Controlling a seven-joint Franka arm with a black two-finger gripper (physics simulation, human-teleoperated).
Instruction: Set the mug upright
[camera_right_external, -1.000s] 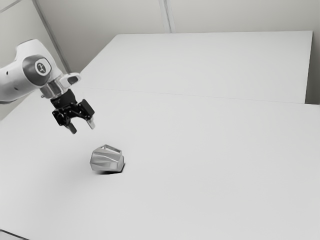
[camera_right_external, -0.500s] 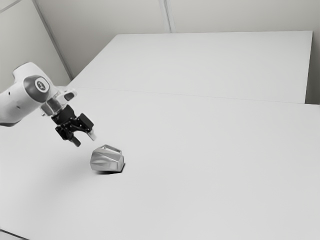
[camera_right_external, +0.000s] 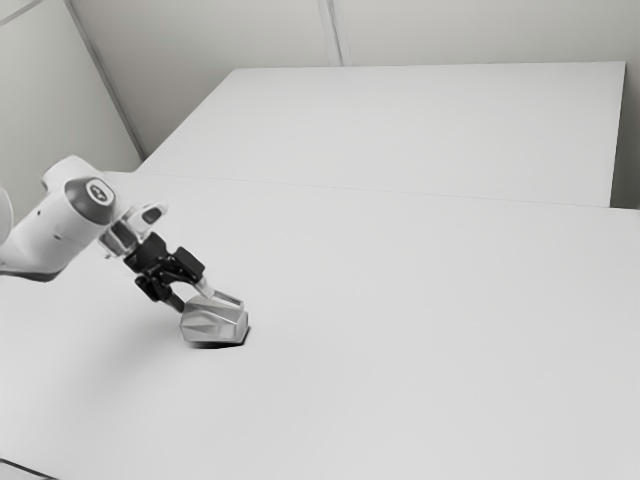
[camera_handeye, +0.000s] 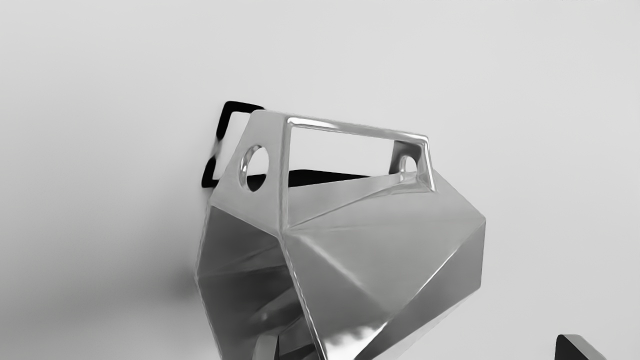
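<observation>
A faceted silvery mug (camera_right_external: 214, 322) lies on its side on the table, its handle uppermost. In the exterior view my gripper (camera_right_external: 193, 299) is right at the mug's upper edge, on the side toward the arm. The wrist view has the mug (camera_handeye: 380, 235) in close-up, with its open mouth facing one finger. That fingertip stands at or in the mouth, the other off beyond the mug's far side, so the gripper (camera_handeye: 417, 347) is open around part of the mug. Whether either finger touches it, I cannot tell.
The white table (camera_right_external: 420, 330) stretches around the mug on all sides. A thin dark cable (camera_right_external: 28, 469) shows at the exterior view's lower left corner. Pale walls stand behind the table.
My gripper has come down and toward the exterior view's right, from above the mug to its upper edge. The mug lies as before.
</observation>
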